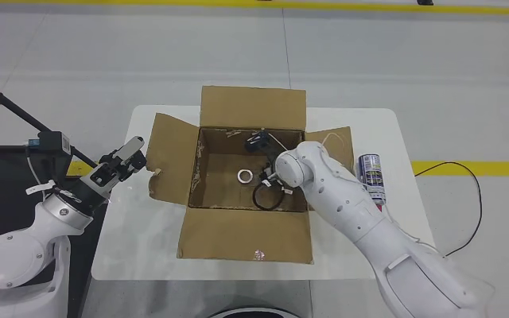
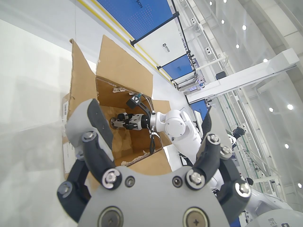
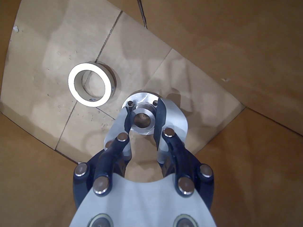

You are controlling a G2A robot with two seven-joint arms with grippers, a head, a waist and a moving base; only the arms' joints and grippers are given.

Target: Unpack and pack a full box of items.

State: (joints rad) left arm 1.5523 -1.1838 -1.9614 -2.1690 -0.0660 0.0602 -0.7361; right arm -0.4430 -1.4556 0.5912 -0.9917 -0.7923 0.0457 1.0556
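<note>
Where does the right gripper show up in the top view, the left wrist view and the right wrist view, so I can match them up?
Top view: the right gripper is inside the cardboard box, beside the metal ring.
Left wrist view: the gripper is farther off, inside the open box.
Right wrist view: the gripper is close up, fingers flanking a flanged metal part on the box floor.
Shared landmark: the cardboard box.

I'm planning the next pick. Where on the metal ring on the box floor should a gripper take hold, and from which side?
The ring lies flat on the box floor, hole upward, apart from the flanged hub in the right gripper. Probably come straight down, one finger in the hole and one outside, pinching the wall on the side away from the hub.
</note>
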